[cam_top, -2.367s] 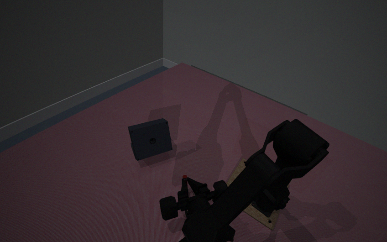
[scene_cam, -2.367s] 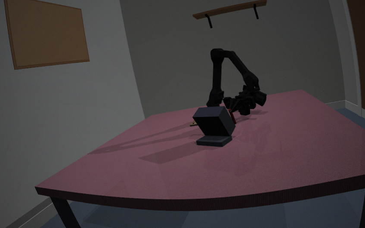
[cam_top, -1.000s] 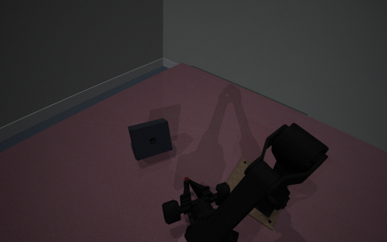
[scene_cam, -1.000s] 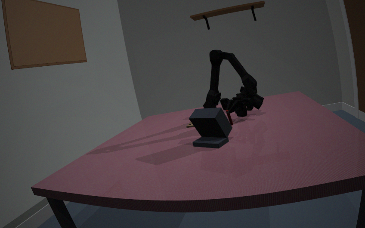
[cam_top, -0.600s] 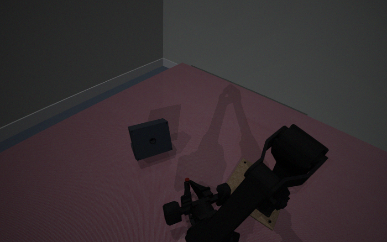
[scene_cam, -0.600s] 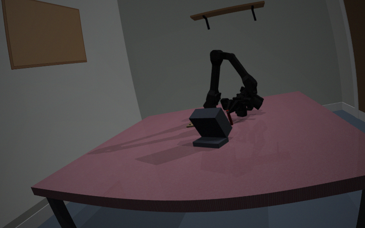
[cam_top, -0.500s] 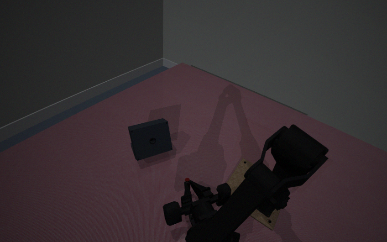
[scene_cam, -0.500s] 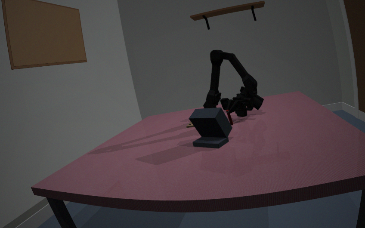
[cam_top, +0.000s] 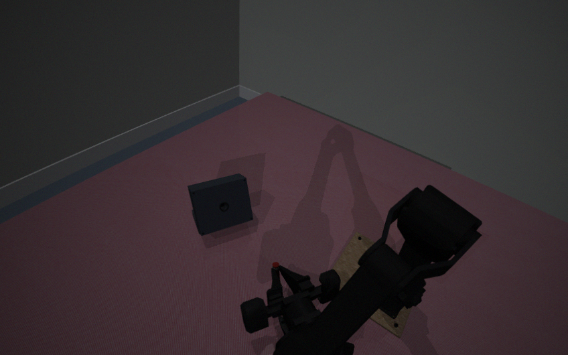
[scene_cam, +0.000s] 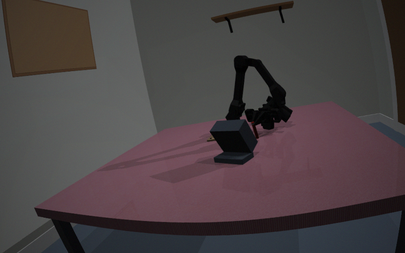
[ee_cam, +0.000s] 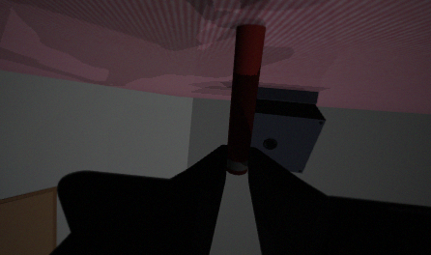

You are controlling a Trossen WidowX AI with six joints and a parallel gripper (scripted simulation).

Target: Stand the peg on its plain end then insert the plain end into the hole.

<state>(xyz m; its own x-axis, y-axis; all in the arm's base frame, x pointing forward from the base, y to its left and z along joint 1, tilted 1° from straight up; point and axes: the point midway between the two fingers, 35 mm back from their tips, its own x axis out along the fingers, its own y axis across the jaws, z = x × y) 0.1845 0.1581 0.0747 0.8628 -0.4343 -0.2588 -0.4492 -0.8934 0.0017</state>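
The red peg (cam_top: 275, 264) (scene_cam: 255, 131) (ee_cam: 245, 87) is close to upright, with its plain end down at or just above the table; contact is not clear. Its white band (ee_cam: 237, 165) is near the upper end. My gripper (cam_top: 276, 268) (scene_cam: 253, 123) (ee_cam: 238, 153) is shut on the peg just by the band, reaching in from the side. The dark blue-grey sloped panel (cam_top: 211, 220) (scene_cam: 229, 125) (ee_cam: 291, 127) stands apart from the peg. Its round hole (cam_top: 224, 206) (ee_cam: 270, 144) is empty; the face is hidden in the exterior view.
The pink table (cam_top: 100, 264) (scene_cam: 166, 201) carries everything. The arm's wooden base plate (cam_top: 347, 261) (scene_cam: 210, 138) lies right of the gripper in the top view. The panel's flat foot (scene_cam: 232, 158) rests on the table. A shelf (scene_cam: 254, 12) and a cork board (scene_cam: 49, 37) hang on the walls.
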